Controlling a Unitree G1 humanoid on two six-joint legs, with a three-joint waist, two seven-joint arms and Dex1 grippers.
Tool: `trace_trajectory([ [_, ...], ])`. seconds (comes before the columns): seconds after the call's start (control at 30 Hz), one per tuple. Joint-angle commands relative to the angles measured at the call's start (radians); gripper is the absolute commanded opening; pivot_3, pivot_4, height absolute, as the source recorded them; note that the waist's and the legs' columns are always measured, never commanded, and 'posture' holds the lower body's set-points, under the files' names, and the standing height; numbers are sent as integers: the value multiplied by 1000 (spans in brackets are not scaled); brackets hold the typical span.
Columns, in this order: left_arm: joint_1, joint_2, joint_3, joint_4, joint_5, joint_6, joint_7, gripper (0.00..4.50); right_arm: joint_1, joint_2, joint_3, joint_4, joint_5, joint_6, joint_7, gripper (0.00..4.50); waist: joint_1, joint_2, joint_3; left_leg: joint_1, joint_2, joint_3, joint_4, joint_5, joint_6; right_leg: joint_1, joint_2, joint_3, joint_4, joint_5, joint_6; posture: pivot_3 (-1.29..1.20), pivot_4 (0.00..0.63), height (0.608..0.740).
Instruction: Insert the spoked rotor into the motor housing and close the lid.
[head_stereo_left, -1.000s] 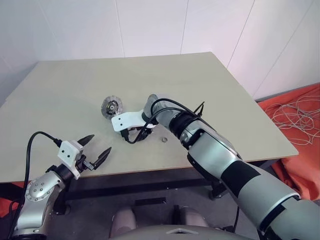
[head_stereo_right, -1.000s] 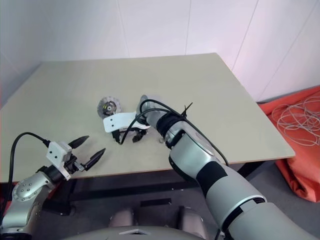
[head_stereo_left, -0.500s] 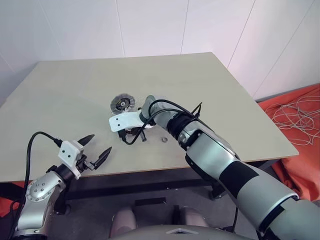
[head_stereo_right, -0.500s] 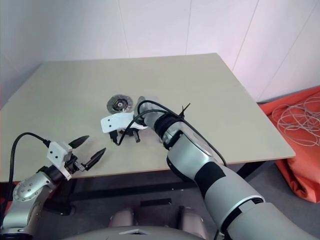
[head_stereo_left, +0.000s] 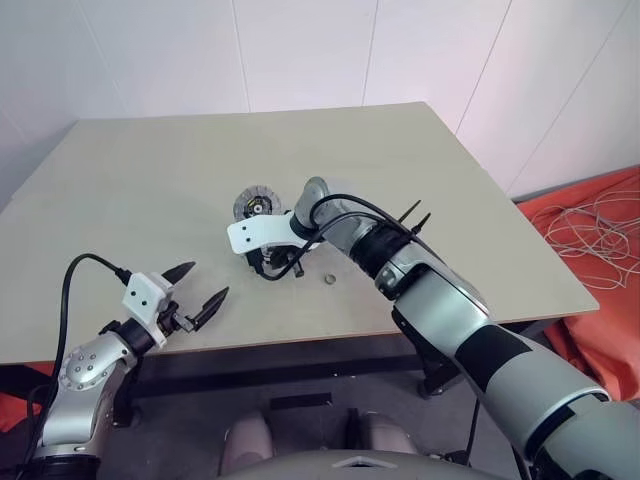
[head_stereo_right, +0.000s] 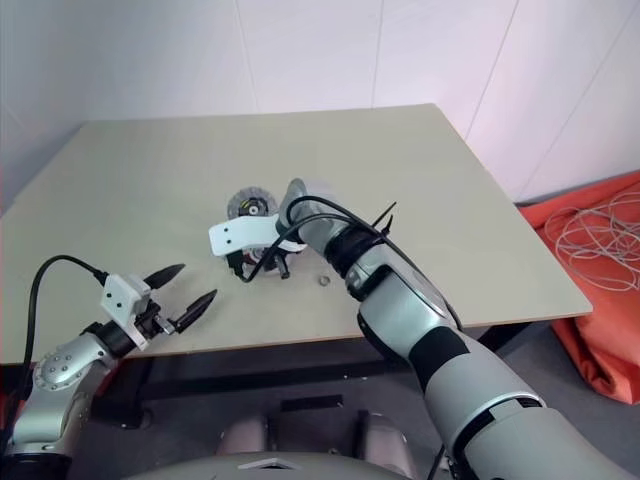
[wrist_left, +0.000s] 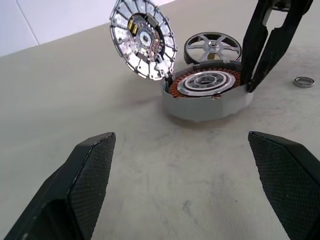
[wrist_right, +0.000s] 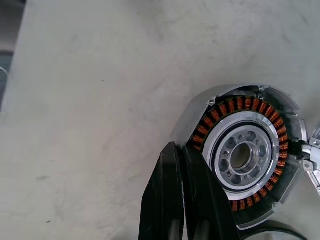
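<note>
No readable text, label, brand, number or sign anywhere: none on the motor housing (wrist_left: 205, 95), the lid (wrist_left: 142, 40), or the table (head_stereo_left: 150, 180).

A beige counter (head_stereo_left: 150, 180) stands against a white panelled wall (head_stereo_left: 300, 50). A tiny loose metal ring (head_stereo_left: 328, 280) lies on the counter near its front edge. Beyond the counter's right side, an orange cloth (head_stereo_left: 590, 240) on the floor carries tangled pale cables (head_stereo_left: 600, 235).
</note>
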Motion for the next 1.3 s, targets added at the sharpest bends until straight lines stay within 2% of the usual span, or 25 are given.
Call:
trace_trajectory([
  [0.03,-20,14,7,5,1,-11,-12,4500,18,-24,-2,-147,23,57,32,17,0,0,0,0,0,0,0,0,0,0,0,0,0,0,0,0,0,740],
  [0.33,-38,13,7,35,6,-23,-26,4500,92,-48,19,-276,32,152,51,17,1,-1,0,1,0,0,1,0,0,1,0,0,0,0,0,0,0,740],
  [0.83,-48,10,3,75,16,-54,-34,4500,103,-6,28,-273,82,239,-1,17,1,-1,0,1,0,0,1,0,0,1,0,0,0,0,0,0,0,740],
  [0.93,-52,9,2,78,19,-53,-35,4500,115,-29,37,-313,98,240,28,663,1,-1,0,2,0,0,1,0,0,2,0,0,0,0,0,0,0,740],
  [1.17,-67,3,-6,82,26,-49,-33,4500,112,-53,28,-406,129,293,38,3041,3,-2,-1,4,0,0,1,0,-1,4,0,0,0,0,0,0,0,740],
  [1.3,-75,-5,-12,82,22,-48,-35,4500,132,-101,-42,-544,208,403,67,4438,11,-2,-1,4,0,-1,1,0,-1,5,0,0,0,0,0,0,0,740],
])
